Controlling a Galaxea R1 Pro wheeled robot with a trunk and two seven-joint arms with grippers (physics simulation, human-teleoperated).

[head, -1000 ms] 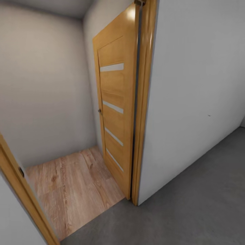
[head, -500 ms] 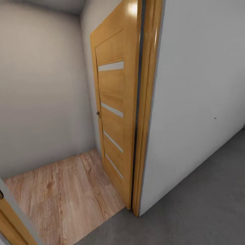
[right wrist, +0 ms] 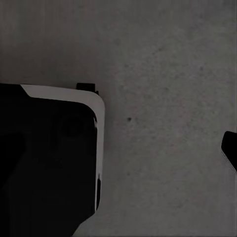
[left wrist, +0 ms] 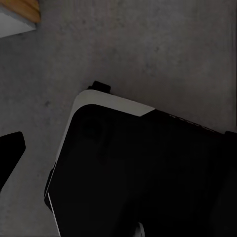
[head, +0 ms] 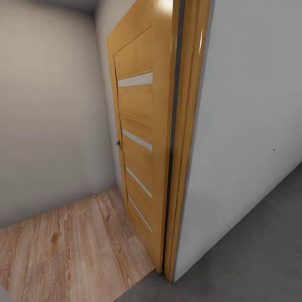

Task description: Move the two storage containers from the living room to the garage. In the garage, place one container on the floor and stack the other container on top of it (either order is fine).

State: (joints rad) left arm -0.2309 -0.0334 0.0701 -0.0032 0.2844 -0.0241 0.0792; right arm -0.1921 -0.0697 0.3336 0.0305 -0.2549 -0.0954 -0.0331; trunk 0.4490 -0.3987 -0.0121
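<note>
The two storage containers are out of view. I stand on the dark grey concrete floor of the garage, at an open doorway. In the left wrist view, a dark fingertip of my left gripper shows at the picture's edge over the concrete, with nothing against it. In the right wrist view, a dark fingertip of my right gripper sits at the opposite edge, also bare. Both tips stand far from the middle of their views, so the jaws are apart.
A wooden panel door with pale glass strips stands swung open into a small room with a light wood-plank floor and grey walls. Its door frame and a white wall lie right. My black-and-white base shows below both wrists.
The whole head view has shifted: the door and frame look nearer and larger, and the left door jamb has slid out of the picture. Nothing in the scene itself has moved.
</note>
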